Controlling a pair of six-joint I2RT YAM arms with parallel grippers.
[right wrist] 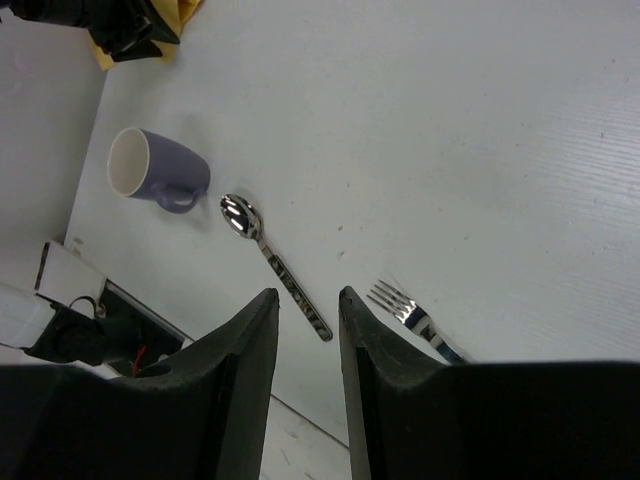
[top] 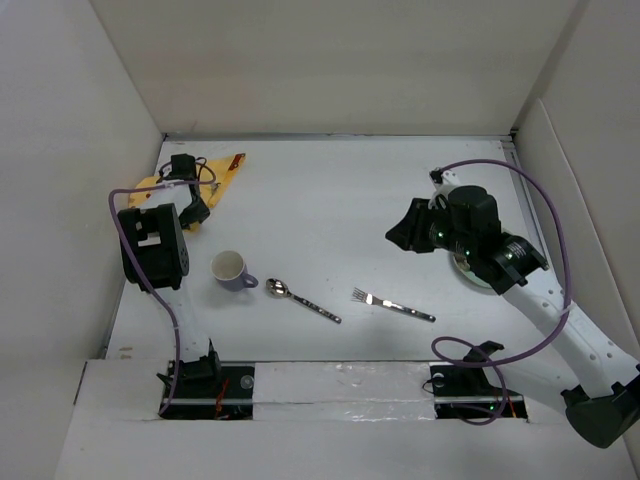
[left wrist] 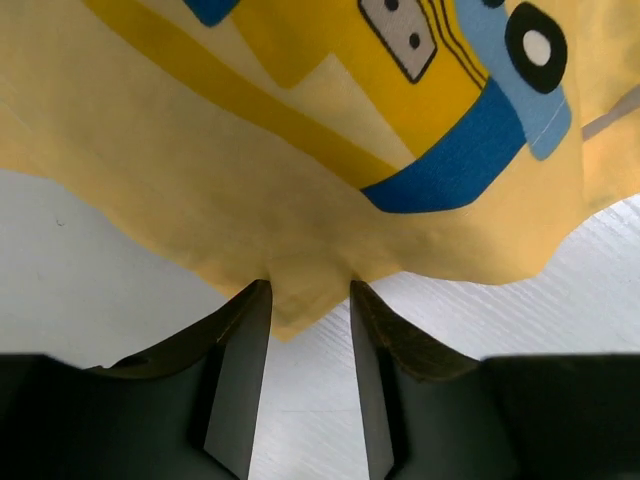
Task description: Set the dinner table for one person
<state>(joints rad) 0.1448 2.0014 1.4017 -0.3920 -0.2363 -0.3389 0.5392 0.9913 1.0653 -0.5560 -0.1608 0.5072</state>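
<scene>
The dinner table (top: 330, 200) is seen as a wide white surface enclosed by pale walls on the left, the far side and the right, with both arm bases fixed at its near edge.

A yellow placemat (top: 228, 168) printed with cartoon cars is bunched in the far left corner, close to the left wall. The left gripper (left wrist: 310, 300) is placed at the placemat's near edge. Its jaws are set at a narrow gap and a fold of the cloth lies between the fingertips (left wrist: 245, 330). Bare table is visible through the rest of the gap, and it cannot be told whether the cloth is clamped.

A purple mug (top: 230, 269) is stood upright near the left arm, its handle turned to the right. Just beside it a spoon (top: 302, 300) is laid with its bowl toward the mug and its handle slanting toward the near edge. A fork (top: 392, 304) is laid further right, apart from the spoon, tines pointing left.

The right gripper (right wrist: 309, 300) is held above the table right of centre, its jaws narrowly parted with nothing between them. A pale round object (top: 463, 267) is mostly hidden beneath the right arm and cannot be identified.
</scene>
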